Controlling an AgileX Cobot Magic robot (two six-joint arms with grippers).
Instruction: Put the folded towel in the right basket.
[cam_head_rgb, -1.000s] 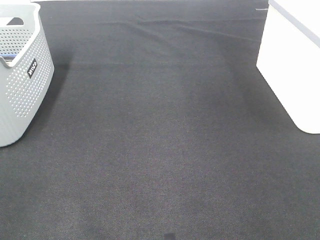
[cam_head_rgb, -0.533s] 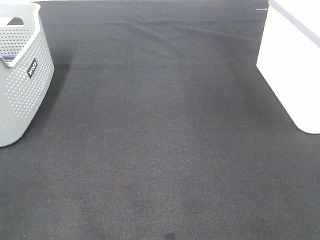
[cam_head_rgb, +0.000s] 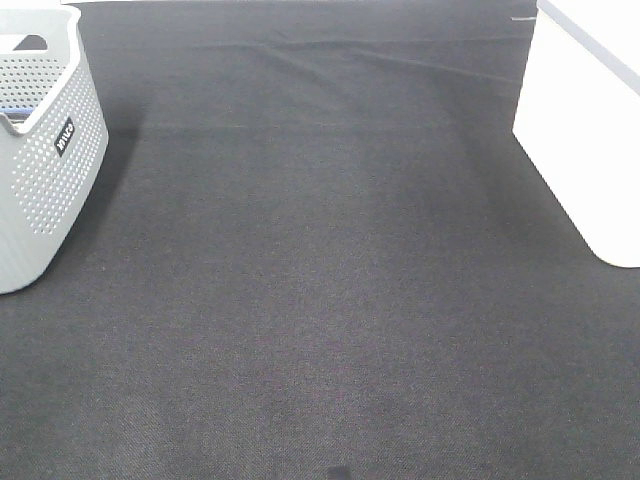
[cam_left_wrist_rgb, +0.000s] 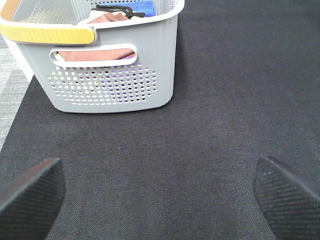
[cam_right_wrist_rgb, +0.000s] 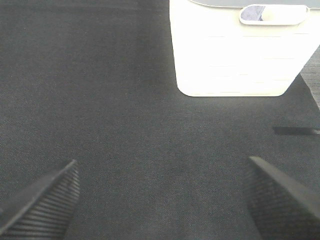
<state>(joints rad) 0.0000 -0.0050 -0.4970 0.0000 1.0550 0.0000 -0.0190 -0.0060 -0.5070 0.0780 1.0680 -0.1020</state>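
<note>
The white right basket (cam_head_rgb: 590, 130) stands at the right edge of the dark mat; it also shows in the right wrist view (cam_right_wrist_rgb: 235, 55), some way ahead of my right gripper (cam_right_wrist_rgb: 160, 200), which is open and empty. Something pale lilac shows through its handle slot (cam_right_wrist_rgb: 252, 12). My left gripper (cam_left_wrist_rgb: 160, 195) is open and empty above the mat, short of the grey perforated left basket (cam_left_wrist_rgb: 115, 80). That basket holds folded cloths: a pinkish-brown towel (cam_left_wrist_rgb: 95, 54) behind the handle slot and a blue one (cam_left_wrist_rgb: 140, 6) at the far end. Neither gripper shows in the exterior high view.
The grey basket (cam_head_rgb: 40, 160) stands at the left edge of the mat (cam_head_rgb: 320, 280). It has a yellow handle (cam_left_wrist_rgb: 47, 34) and a dark hanger-like object (cam_left_wrist_rgb: 117, 9) inside. Light floor lies beyond the mat's edges (cam_left_wrist_rgb: 10, 85).
</note>
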